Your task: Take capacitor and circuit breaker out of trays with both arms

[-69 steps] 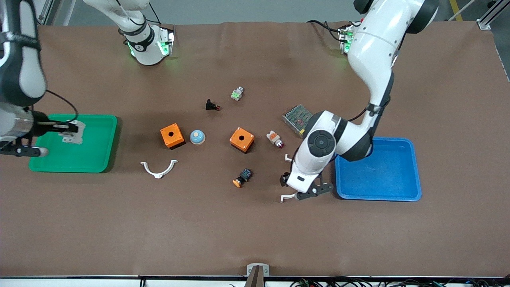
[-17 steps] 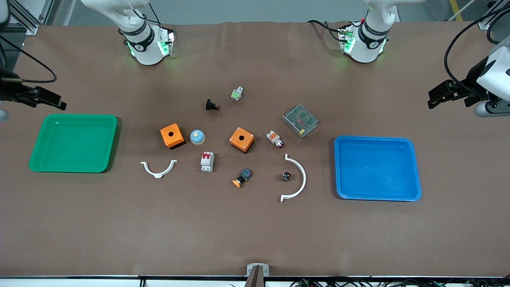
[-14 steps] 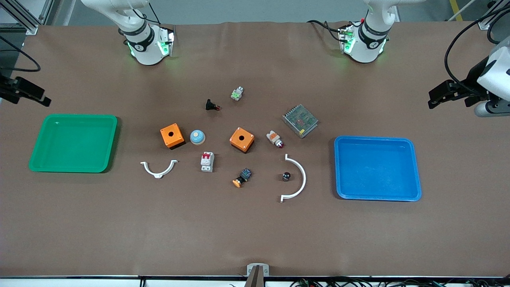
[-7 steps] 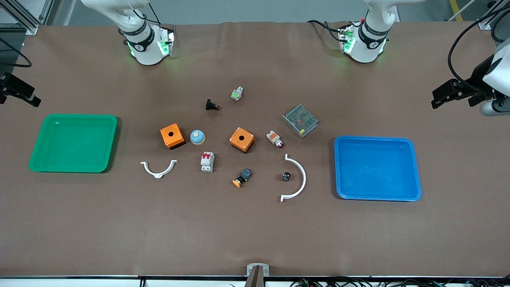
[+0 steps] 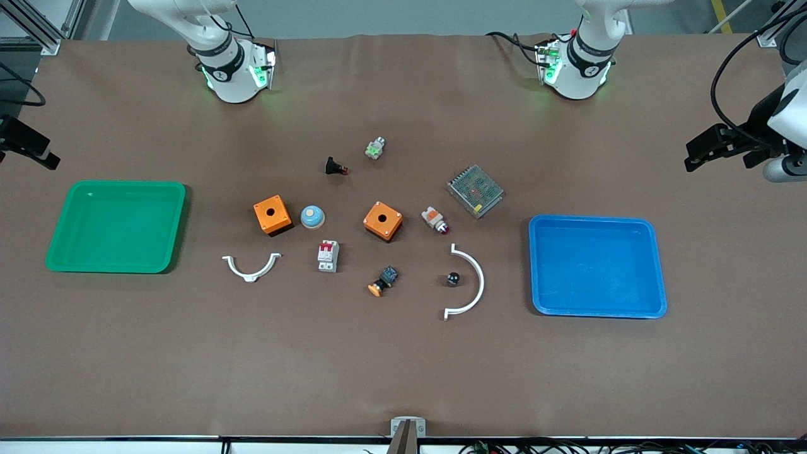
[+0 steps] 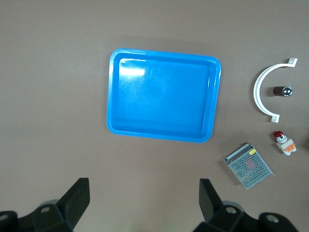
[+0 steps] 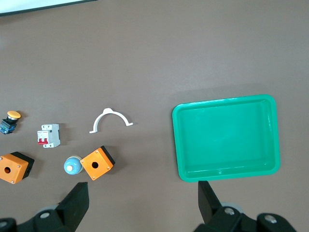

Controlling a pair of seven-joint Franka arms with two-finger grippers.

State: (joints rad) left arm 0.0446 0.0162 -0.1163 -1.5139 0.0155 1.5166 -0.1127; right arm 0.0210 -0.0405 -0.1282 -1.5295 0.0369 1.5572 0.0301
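Note:
The capacitor (image 5: pixel 452 278), a tiny black cylinder with a silver top, lies on the mat inside the curve of a white arc (image 5: pixel 471 284). It also shows in the left wrist view (image 6: pixel 282 91). The breaker (image 5: pixel 328 256), a light-grey block with red levers, lies near the table's middle and shows in the right wrist view (image 7: pixel 49 136). My left gripper (image 5: pixel 720 150) is open and empty, high over the left arm's end of the table (image 6: pixel 143 198). My right gripper (image 5: pixel 26 148) is open and empty, high over the right arm's end (image 7: pixel 143 200).
A blue tray (image 5: pixel 656 265) lies toward the left arm's end and a green tray (image 5: pixel 176 227) toward the right arm's. Two orange boxes (image 5: pixel 272 215) (image 5: pixel 383 221), a blue dome (image 5: pixel 312 217), a mesh-topped unit (image 5: pixel 475 190), a white-and-orange switch (image 5: pixel 435 220) and other small parts lie between.
Earlier the right gripper held the breaker over the green tray and the left gripper was down at the capacitor. Now both lie free on the mat. Both grippers have risen high and moved outward.

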